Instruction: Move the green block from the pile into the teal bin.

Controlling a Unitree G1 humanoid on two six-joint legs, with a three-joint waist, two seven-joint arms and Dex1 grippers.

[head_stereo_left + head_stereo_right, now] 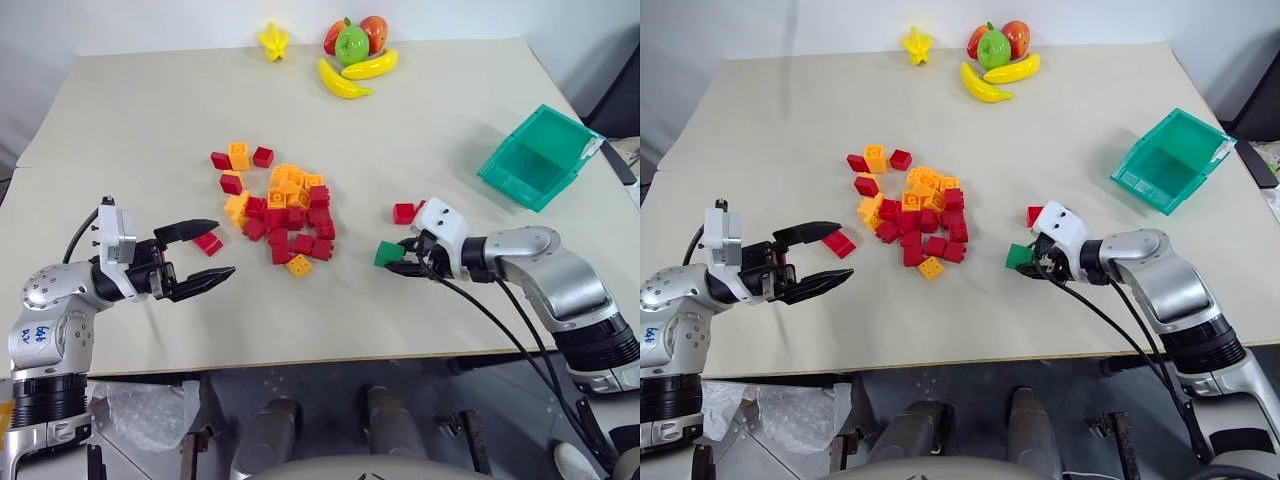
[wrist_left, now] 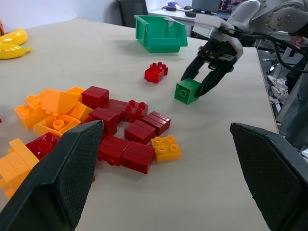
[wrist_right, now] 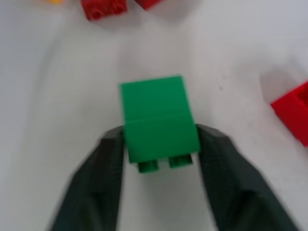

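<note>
Nearest, the left hand point(image 1: 195, 262) hangs level beside the pile point(image 1: 282, 215), fingers spread, holding nothing. The right hand point(image 1: 400, 258), angled down, is clenched on the green block point(image 1: 388, 253), low over the bench point(image 1: 150, 110), clear of the pile. Grasp made; next, lift and carry to the teal bin point(image 1: 540, 157) beyond.

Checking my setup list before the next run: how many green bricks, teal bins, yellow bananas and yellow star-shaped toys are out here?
green brick: 1
teal bin: 1
yellow bananas: 2
yellow star-shaped toy: 1
Total: 5
</note>
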